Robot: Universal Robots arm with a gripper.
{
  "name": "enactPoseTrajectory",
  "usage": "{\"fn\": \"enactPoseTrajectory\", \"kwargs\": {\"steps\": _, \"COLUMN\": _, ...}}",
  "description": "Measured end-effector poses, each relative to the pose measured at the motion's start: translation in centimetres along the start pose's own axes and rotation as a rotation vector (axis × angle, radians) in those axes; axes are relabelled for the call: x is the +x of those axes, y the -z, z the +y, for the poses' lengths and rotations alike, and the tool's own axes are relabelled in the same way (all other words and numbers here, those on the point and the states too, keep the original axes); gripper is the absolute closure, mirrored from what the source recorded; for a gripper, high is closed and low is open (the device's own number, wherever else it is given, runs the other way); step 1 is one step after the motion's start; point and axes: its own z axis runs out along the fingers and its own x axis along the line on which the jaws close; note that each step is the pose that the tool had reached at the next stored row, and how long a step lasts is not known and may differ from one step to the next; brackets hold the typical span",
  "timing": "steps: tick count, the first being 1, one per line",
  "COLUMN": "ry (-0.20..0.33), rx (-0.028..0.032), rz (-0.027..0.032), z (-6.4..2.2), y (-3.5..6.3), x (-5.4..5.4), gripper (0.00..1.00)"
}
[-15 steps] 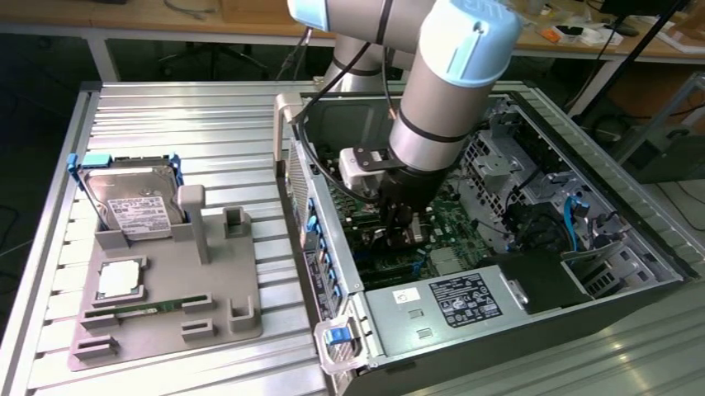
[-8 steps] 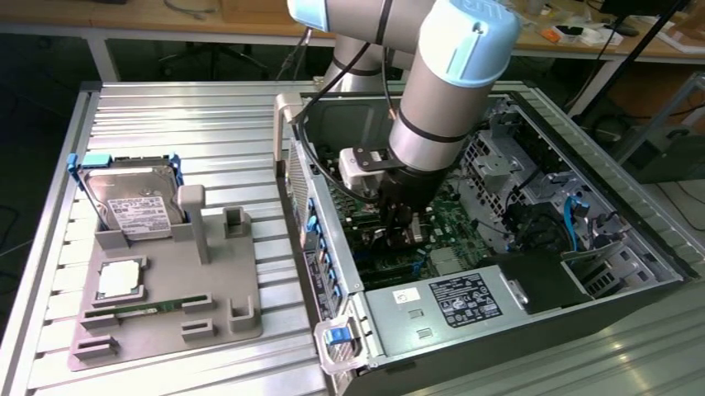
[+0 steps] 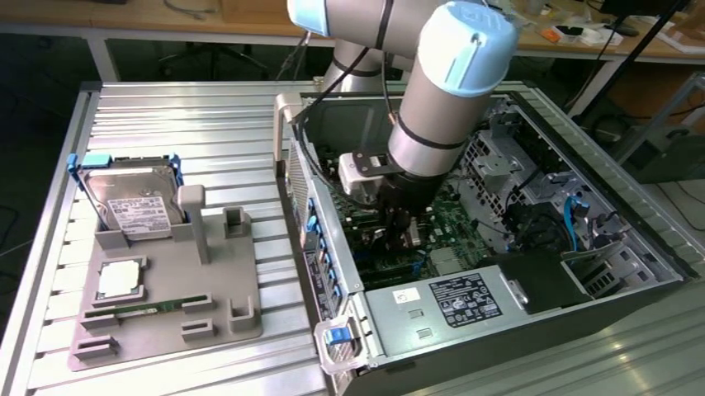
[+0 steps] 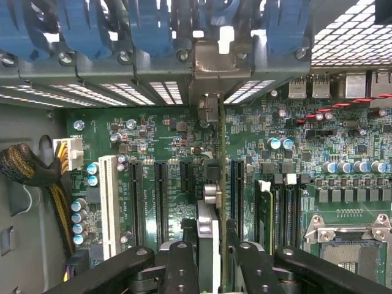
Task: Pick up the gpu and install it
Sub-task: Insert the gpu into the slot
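Observation:
In the wrist view the gpu [image 4: 212,228] is seen edge-on, standing upright between my two black fingers [image 4: 180,264]. My gripper [image 4: 215,264] is shut on it. The card runs away from me over the green motherboard [image 4: 153,141], in line with the black expansion slots [image 4: 160,196]. Its silver end bracket [image 4: 211,67] sits against the case's rear slot openings, under the blue retention clips [image 4: 147,27]. Whether the card's edge is down in a slot is hidden. In the exterior view my gripper [image 3: 399,227] is deep inside the open computer case [image 3: 463,301].
On the exterior view's left, a grey fixture plate [image 3: 220,280] holds a hard drive [image 3: 132,205], a CPU [image 3: 119,280] and a RAM stick [image 3: 154,307]. Inside the case there are RAM slots [image 4: 278,208], a CPU socket [image 4: 349,245], a braided cable bundle [image 4: 27,168] and a power supply [image 3: 463,301].

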Motion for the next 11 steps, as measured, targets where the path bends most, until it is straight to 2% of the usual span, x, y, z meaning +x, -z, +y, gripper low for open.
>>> {"fn": "enactPoseTrajectory", "kwargs": {"steps": 1, "ry": 0.0, "rx": -0.0016, "rz": 0.0034, "z": 0.02, "y": 0.15, "x": 0.0, "gripper": 0.67}}
{"fn": "enactPoseTrajectory", "kwargs": {"steps": 2, "ry": 0.0, "rx": -0.0023, "rz": 0.0048, "z": 0.03, "y": 0.27, "x": 0.1, "gripper": 0.67}}
{"fn": "enactPoseTrajectory", "kwargs": {"steps": 3, "ry": 0.0, "rx": -0.0023, "rz": 0.0047, "z": 0.02, "y": 0.43, "x": 0.0, "gripper": 0.6}}
{"fn": "enactPoseTrajectory", "kwargs": {"steps": 6, "ry": 0.0, "rx": -0.0023, "rz": 0.0047, "z": 0.01, "y": 2.03, "x": 0.0, "gripper": 0.42}}
{"fn": "enactPoseTrajectory", "kwargs": {"steps": 11, "ry": 0.0, "rx": -0.0025, "rz": 0.0048, "z": 0.0, "y": 4.33, "x": 0.0, "gripper": 0.42}}
